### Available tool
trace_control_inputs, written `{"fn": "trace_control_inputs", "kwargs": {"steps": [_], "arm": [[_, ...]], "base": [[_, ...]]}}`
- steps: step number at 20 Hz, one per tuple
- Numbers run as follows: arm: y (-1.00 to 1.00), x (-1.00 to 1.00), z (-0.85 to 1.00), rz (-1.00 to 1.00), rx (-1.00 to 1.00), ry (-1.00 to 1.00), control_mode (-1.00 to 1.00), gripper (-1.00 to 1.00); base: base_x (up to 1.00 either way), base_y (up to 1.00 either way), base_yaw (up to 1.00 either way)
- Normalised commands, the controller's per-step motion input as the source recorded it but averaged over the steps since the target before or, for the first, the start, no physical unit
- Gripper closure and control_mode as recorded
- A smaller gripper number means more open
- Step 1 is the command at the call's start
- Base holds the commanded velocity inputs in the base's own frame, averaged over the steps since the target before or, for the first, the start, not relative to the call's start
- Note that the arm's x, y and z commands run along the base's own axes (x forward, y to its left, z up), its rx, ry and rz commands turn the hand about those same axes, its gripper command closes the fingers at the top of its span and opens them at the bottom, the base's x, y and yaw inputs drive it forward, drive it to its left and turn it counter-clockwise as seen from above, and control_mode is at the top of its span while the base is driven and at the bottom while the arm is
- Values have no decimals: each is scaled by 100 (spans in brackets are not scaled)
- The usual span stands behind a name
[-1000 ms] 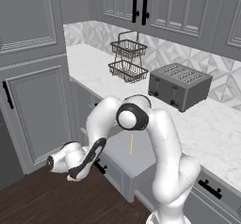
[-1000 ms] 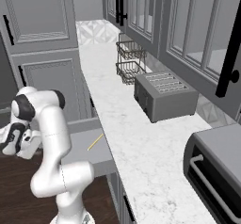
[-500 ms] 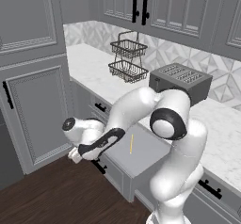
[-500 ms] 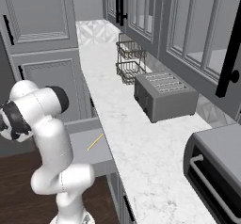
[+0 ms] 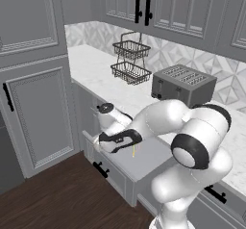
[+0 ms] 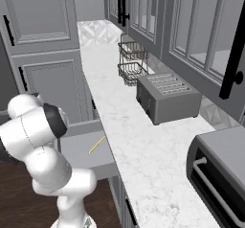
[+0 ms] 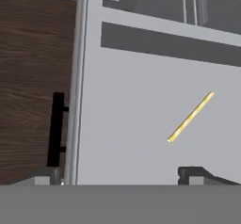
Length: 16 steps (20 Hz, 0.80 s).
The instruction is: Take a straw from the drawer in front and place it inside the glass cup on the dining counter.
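Observation:
The drawer (image 5: 144, 158) stands pulled out below the worktop, its black bar handle (image 7: 56, 129) on the front. The straw (image 7: 190, 117), thin and pale yellow, lies slanted on the drawer's bare grey floor (image 6: 79, 148); it also shows as the straw (image 5: 134, 150) and the straw (image 6: 96, 144). My gripper (image 5: 114, 144) hangs above the drawer's front part, pointing down, open, nothing between its fingertips (image 7: 193, 173). In the hand view the straw lies up and to the right of the gripper (image 7: 120, 178), apart from it. The glass cup and the dining counter are out of view.
A toaster (image 5: 185, 81) and a two-tier wire basket (image 5: 130, 59) stand on the wall-side marble worktop (image 6: 139, 141). A tall grey cabinet (image 5: 38, 108) is left of the drawer. Dark wooden floor (image 5: 53, 194) lies in front. An oven-like appliance (image 6: 215, 169) sits far right.
The arm has swung from low at the left of the drawer to over it, carrying the hand to the right. The jaws opened a little wider. The straw has stayed put.

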Motion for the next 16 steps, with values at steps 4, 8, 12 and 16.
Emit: {"fn": "trace_control_inputs", "kwargs": {"steps": [4, 8, 12, 16], "arm": [[-71, 49, -20, 0, 10, 15, -100, -100], [-43, 37, -37, 0, 10, 16, -100, -100], [-20, 35, -57, 0, 7, 14, -100, -100], [5, 10, -55, 0, 2, 11, -100, -100]], "base": [[0, 0, 0], [0, 0, 0], [0, 0, 0], [0, 0, 0]]}}
